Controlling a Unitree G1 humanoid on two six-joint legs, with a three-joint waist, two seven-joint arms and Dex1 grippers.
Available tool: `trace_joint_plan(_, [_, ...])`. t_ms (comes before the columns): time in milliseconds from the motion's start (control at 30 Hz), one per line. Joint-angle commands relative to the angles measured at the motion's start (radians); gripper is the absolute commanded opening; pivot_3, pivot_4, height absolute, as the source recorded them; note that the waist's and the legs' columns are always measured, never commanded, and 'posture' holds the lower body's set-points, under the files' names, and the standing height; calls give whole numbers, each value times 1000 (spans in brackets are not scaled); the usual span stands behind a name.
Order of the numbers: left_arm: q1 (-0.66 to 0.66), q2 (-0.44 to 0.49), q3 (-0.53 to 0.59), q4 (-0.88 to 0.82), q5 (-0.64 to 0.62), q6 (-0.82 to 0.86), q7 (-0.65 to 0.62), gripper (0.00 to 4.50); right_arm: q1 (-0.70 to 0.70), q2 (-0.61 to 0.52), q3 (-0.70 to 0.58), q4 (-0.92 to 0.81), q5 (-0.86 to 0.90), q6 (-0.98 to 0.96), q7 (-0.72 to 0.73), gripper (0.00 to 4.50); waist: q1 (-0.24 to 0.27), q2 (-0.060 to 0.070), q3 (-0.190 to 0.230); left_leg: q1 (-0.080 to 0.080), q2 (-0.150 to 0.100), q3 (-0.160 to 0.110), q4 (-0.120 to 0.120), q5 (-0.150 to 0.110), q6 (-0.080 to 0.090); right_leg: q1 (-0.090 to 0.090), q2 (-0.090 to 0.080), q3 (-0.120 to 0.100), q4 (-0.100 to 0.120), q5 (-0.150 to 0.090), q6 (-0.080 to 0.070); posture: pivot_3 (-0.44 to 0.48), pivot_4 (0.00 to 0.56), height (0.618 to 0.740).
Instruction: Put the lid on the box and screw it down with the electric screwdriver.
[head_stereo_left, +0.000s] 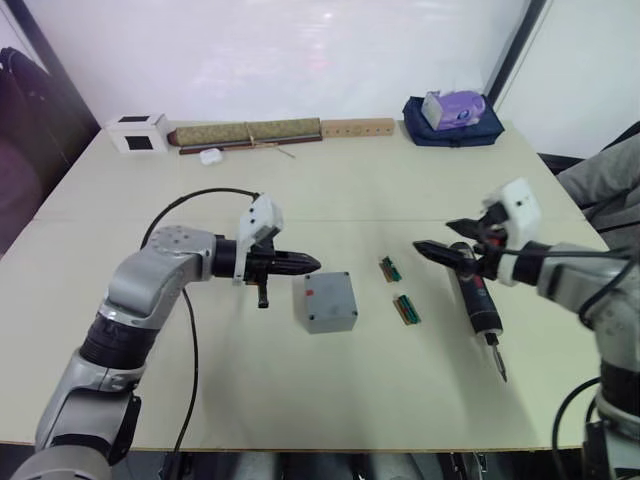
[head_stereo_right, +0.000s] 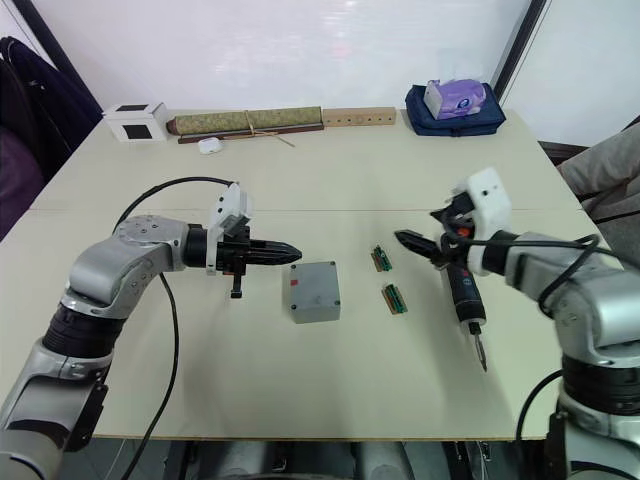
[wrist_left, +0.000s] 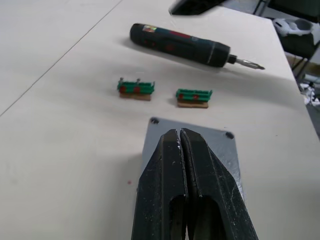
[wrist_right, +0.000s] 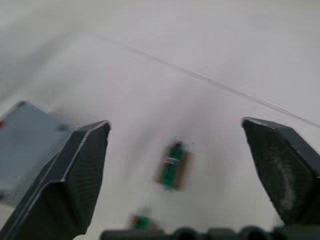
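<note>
Lid (head_stereo_left: 325, 298) on box, one screwdriver (head_stereo_left: 478, 304) (two green strips (head_stereo_left: 390, 268)).

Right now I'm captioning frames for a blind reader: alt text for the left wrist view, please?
The left gripper, fingers shut, hovers over the grey lid on a pale table. Beyond lie two green circuit strips and the screwdriver, bit pointing away from them.
</note>
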Motion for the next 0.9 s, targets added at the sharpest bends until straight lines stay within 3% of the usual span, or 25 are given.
trace_joint_plan(33, [-30, 13, -4, -40, -10, -40, -43, 0, -82, -119, -14, 79, 44, 163, 32, 4392, 0, 1, 0, 0, 0, 0, 0, 0, 0, 0, 0, 0, 0, 0, 0, 0, 150, 740])
trace_joint_plan(100, [-44, 27, -25, -67, -12, -63, -92, 0, -160, -294, 75, 201, 42, 352, 56, 4392, 1, 3, 2, 0, 0, 1, 0, 0, 0, -1, -1, 1, 0, 0, 0, 0, 150, 740])
trace_joint_plan(167, [-52, 32, -47, -87, -11, -81, -128, 0, -181, -424, 182, 249, 45, 407, 97, 4392, 9, 4, 2, -1, -1, 2, 0, 0, 0, -1, -3, 1, 0, 0, 0, 0, 150, 740])
trace_joint_plan(233, [-54, 31, -64, -96, 0, -100, -144, 0, -171, -484, 262, 264, 75, 407, 145, 4392, 7, 3, 2, -1, -1, 1, -1, 0, 0, 0, -3, 0, -4, 0, 0, 0, 150, 740])
trace_joint_plan(400, [-47, -2, -87, -94, 20, -115, -116, 0, -189, -478, 346, 409, 118, 412, 141, 4392, -4, 3, 2, -1, 0, 3, -1, 0, 1, 0, -2, 2, -4, 0, 0, 0, 150, 740])
trace_joint_plan(533, [-17, -5, -98, -116, 29, -119, -98, 0, -217, -454, 381, 432, 182, 412, 130, 4392, -3, 4, 2, -1, 1, 3, -1, 0, 0, -2, 0, 2, -3, 0, 0, 0, 150, 740])
trace_joint_plan(900, [44, -9, -96, -187, 22, -83, -35, 0, -257, -368, 467, 517, 133, 412, 72, 4392, 4, 4, 2, -1, 1, 2, 0, 0, 0, -1, -1, 2, -3, 0, 0, 0, 150, 740])
